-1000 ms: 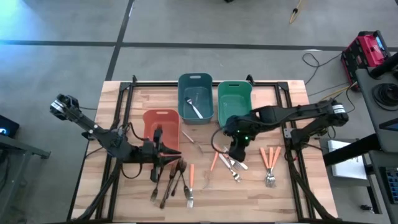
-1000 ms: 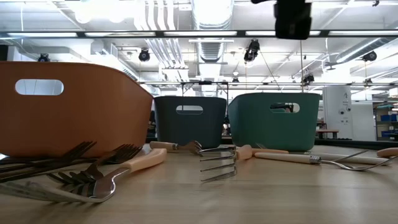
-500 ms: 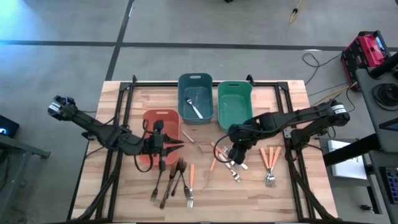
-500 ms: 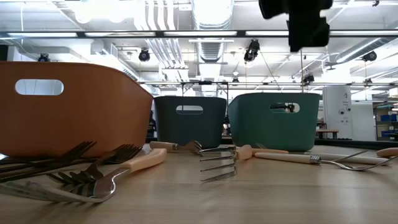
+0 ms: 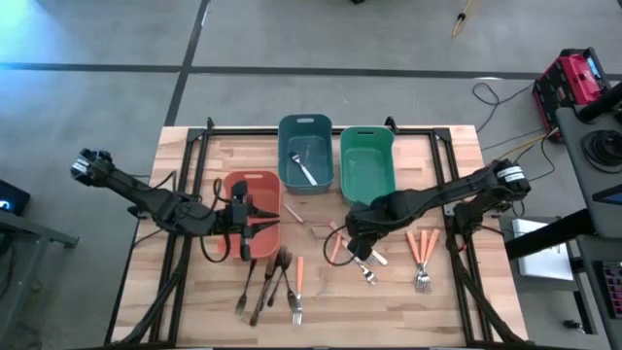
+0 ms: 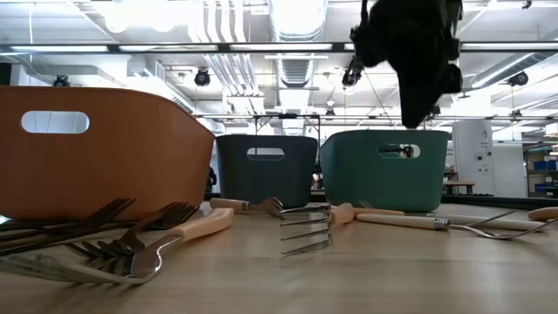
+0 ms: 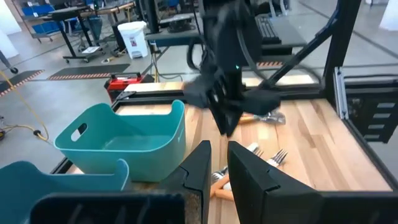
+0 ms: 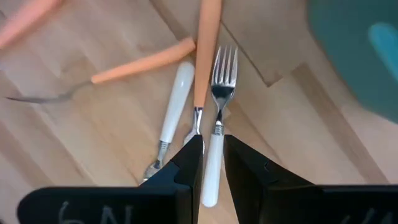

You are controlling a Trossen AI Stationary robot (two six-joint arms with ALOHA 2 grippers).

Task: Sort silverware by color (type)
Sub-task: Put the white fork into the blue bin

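Wooden table (image 5: 457, 292), bins (image 5: 365, 165) behind forks (image 5: 362, 261)

No readable text, label, brand, number or sign appeared in any of the views, except white lettering on the right gripper.
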